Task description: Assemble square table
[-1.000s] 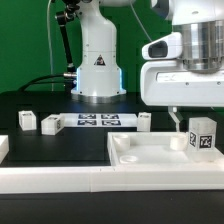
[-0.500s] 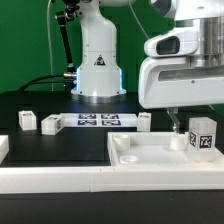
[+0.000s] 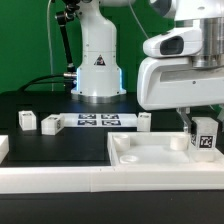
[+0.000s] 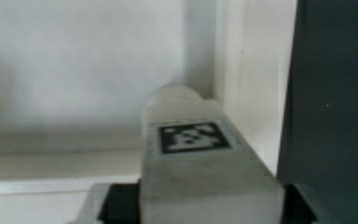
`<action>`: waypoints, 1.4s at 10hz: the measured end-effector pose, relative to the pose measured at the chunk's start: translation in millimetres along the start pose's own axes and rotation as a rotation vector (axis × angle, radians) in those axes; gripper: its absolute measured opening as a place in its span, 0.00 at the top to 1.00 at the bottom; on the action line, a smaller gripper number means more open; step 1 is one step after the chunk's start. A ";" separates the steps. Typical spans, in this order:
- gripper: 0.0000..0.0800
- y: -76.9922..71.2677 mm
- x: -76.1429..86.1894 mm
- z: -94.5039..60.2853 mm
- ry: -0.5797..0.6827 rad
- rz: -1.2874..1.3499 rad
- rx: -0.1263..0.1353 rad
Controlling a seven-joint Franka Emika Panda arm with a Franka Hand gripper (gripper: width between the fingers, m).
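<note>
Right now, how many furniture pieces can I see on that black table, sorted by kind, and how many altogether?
White plastic square slab with raised rim: 1
Short white plastic block legs with black-and-white tags: 4, one of them between the fingers of the gripper
Total: 5

1 leg [image 3: 205, 137] in slab [image 3: 145, 160] corner; marker board [image 3: 97, 121] behind

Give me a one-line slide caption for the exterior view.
The pincer grips a tagged white leg standing upright on the square tabletop.
</note>
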State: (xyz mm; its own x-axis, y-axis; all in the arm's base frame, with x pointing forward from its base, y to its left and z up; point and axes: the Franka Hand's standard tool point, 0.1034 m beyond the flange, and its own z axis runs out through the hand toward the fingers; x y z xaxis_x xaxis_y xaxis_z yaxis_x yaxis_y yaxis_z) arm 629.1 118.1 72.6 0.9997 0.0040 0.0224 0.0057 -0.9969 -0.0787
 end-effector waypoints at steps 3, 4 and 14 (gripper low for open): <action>0.63 0.3 -0.1 0.2 0.000 0.022 0.000; 0.63 0.4 -0.3 0.4 0.001 0.078 0.004; 0.63 2.6 -0.3 0.8 -0.014 1.081 0.046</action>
State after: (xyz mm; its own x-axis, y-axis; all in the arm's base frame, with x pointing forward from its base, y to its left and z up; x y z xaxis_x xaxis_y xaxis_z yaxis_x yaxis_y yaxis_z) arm 628.8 115.5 71.6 0.4760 -0.8746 -0.0926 -0.8788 -0.4690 -0.0877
